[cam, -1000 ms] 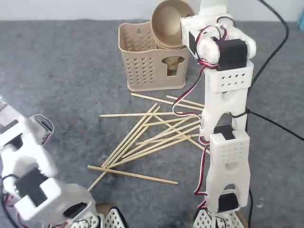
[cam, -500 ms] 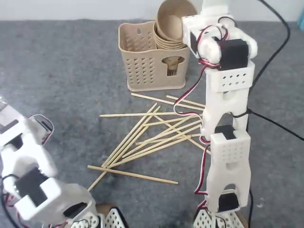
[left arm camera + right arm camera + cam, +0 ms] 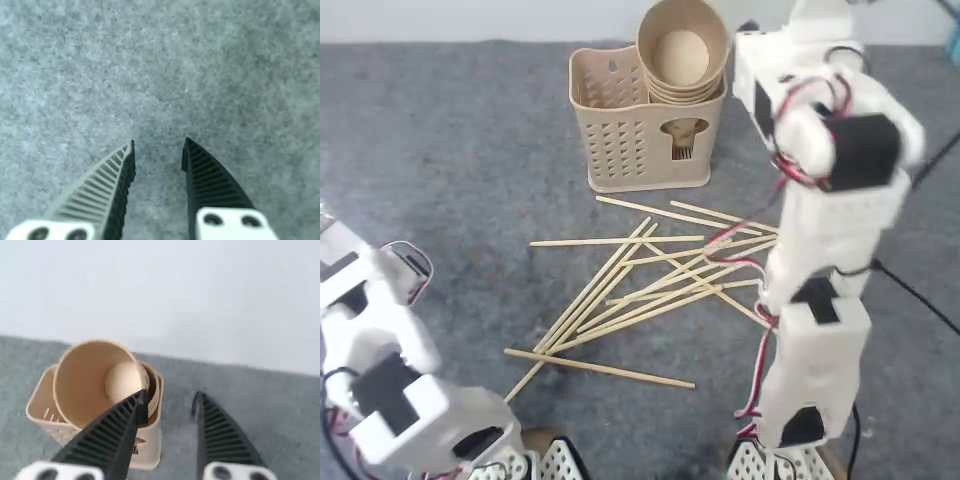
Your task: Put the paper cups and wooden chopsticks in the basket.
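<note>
The left pincer (image 3: 159, 141), fingers apart and empty, hangs over grey carpet (image 3: 150, 60). Thin wooden chopsticks (image 3: 650, 303) lie scattered on the carpet between the arms. A stack of tan paper cups (image 3: 682, 55) sits in the beige perforated plastic basket (image 3: 620, 150), just ahead of the right pincer (image 3: 170, 394), which is also spread apart and empty.

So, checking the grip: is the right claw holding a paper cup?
No, the right claw is open and empty, with the stacked brown paper cups in the beige perforated basket.
</note>
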Robot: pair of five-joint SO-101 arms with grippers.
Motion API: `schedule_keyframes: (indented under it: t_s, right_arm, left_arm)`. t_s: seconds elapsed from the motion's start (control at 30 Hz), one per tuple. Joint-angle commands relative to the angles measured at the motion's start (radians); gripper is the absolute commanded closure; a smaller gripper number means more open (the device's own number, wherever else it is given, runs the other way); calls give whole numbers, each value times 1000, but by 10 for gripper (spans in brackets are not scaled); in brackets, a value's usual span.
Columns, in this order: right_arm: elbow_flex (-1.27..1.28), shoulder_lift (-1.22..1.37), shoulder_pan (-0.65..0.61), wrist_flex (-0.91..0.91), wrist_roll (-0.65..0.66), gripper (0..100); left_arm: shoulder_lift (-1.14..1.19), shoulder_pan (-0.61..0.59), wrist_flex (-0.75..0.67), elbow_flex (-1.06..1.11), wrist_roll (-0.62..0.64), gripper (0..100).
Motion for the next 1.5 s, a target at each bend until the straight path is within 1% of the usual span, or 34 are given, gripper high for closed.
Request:
schedule_keyframes:
  t_s: [0.0, 0.03, 0.1, 0.2, 0.37, 0.53, 0.67, 0.9, 0.97, 1.23, 1.3, 1.47]
  right_arm:
    - [120, -156, 21, 44, -11, 990]
    - [190, -188, 21, 44, -11, 967]
    - [344, -252, 21, 42, -34, 991]
    - [562, -337, -8, 38, -74, 991]
    - [810, -412, -65, -45, -78, 991]
    - [933, -414, -81, -179, -118, 991]
    - [1033, -414, -96, -303, -120, 991]
    - [1189, -412, -90, -584, -120, 991]
    - [1209, -417, -90, -624, -120, 991]
    - [1183, -426, -111, -636, -118, 991]
    - [1172, -426, -113, -616, -117, 991]
    - [1169, -429, -156, -435, -110, 991]
  left_arm:
    - [-6, 9, 5, -36, -11, 851]
    - [-6, 9, 5, -36, -11, 851]
    - [-6, 9, 5, -36, -11, 851]
    - [-6, 9, 5, -36, -11, 851]
    - [-6, 9, 5, -36, -11, 851]
    - [-6, 9, 5, -36, -11, 851]
    - [-6, 9, 5, -36, -11, 852]
    - [-6, 11, 5, -36, -11, 852]
    - [-6, 11, 5, -38, -11, 852]
    - [-6, 25, 3, -38, -11, 852]
    - [-6, 25, 3, -38, -11, 852]
    - [-6, 25, 3, -38, -12, 852]
